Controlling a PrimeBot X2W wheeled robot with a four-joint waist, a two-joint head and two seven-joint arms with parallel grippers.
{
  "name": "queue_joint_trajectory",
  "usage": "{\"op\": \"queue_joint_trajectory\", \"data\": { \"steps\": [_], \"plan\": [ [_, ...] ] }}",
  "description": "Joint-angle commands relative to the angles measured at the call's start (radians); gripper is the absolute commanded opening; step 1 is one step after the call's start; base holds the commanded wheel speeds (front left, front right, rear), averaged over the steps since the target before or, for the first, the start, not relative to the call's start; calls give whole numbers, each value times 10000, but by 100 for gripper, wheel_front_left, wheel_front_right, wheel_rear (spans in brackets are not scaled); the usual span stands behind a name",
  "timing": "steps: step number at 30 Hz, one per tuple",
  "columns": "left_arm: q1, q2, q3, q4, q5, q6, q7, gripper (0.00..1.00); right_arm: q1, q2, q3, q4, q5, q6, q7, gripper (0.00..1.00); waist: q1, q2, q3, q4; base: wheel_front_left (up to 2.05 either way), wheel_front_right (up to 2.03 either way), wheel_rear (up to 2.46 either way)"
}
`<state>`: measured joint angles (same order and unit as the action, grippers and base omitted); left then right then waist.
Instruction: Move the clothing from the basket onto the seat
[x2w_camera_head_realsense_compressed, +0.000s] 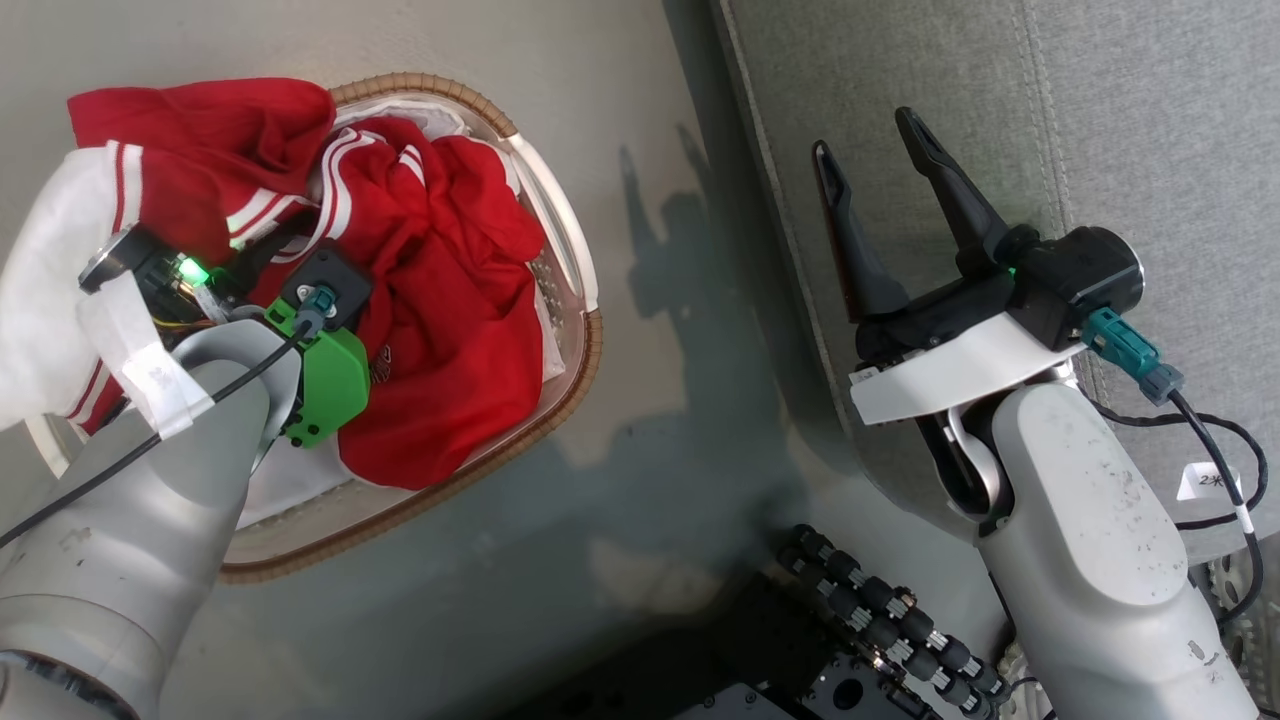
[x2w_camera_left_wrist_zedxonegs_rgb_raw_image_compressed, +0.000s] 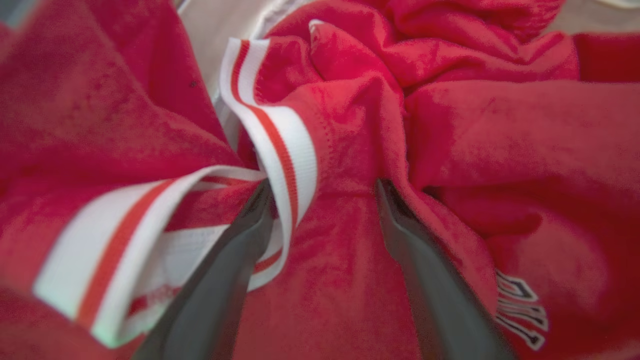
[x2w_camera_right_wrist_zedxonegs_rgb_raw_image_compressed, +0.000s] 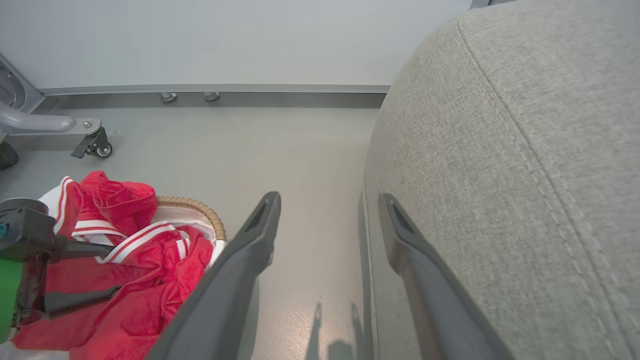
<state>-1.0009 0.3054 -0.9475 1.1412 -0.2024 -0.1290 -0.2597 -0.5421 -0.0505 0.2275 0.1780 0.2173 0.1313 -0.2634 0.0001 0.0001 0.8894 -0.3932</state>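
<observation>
Left gripper (x2w_camera_left_wrist_zedxonegs_rgb_raw_image_compressed: 320, 186) spread astride a fold of red striped clothing (x2w_camera_left_wrist_zedxonegs_rgb_raw_image_compressed: 350, 280) in cream perforated basket (x2w_camera_head_realsense_compressed: 592, 350), ready to pinch; right gripper (x2w_camera_head_realsense_compressed: 863, 132) released, empty, by grey woven seat (x2w_camera_head_realsense_compressed: 1150, 120)

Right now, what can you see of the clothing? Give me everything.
The clothing looks like soft red knit with white panels and white-red stripe trim. It lies crumpled in a heap in the basket, and one part reaches past the rim at the head view's upper left. White, dark-outlined lettering shows partly on one fold. The left gripper sits buried in the heap, its fingers apart with a bunched fold between them.
</observation>
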Motion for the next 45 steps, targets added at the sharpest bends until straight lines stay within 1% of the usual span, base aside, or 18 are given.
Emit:
{"op": "queue_joint_trajectory", "data": {
  "steps": [1,4,11,12,13,14,23,31,37,40,45],
  "plan": [
    [-199,-72,-93,199,-171,-25,46,100,-82,-13,18,-1,38,-10,-21,100,-1,-1,105,71,0,0,0],
    [-222,-214,-333,578,-338,-26,165,100,-136,-17,28,-20,57,-10,-21,100,-1,-1,195,117,0,0,0],
    [-162,-368,-809,916,-905,-26,435,100,-194,-17,36,25,89,-10,-21,100,-1,-1,253,189,0,0,0],
    [-148,-396,-856,937,-1026,-26,469,96,-198,-17,24,44,84,-10,-21,100,-1,-1,232,204,0,0,0],
    [-143,-414,-925,938,-1108,-26,479,42,-196,-16,13,62,75,-10,-21,100,-1,-1,202,217,0,0,0],
    [-144,-415,-995,939,-1226,-26,453,0,-187,-17,5,85,53,-10,-21,100,-1,-1,160,230,0,0,0],
    [211,-614,-1360,807,-1946,-26,113,0,-158,-19,-214,322,-243,-10,-21,100,-1,-1,-681,493,0,0,0],
    [574,-1018,-1172,458,-2715,-26,-65,0,135,-23,-320,636,-641,-10,-21,100,-1,-1,-2109,987,0,0,0],
    [1016,-1030,-558,-546,-3005,37,-67,0,422,-28,-452,810,-846,-10,-21,100,-1,-1,-3147,1416,0,0,0],
    [1392,-1012,-392,-1163,-2730,66,-61,0,635,-28,-588,955,-914,-10,-21,100,-1,-1,-3697,1665,0,0,0],
    [2015,-1013,356,-2072,-2576,209,-63,0,973,-28,-705,1162,-1037,-10,-21,100,-1,-1,-4463,2039,0,0,0]
  ]
}}
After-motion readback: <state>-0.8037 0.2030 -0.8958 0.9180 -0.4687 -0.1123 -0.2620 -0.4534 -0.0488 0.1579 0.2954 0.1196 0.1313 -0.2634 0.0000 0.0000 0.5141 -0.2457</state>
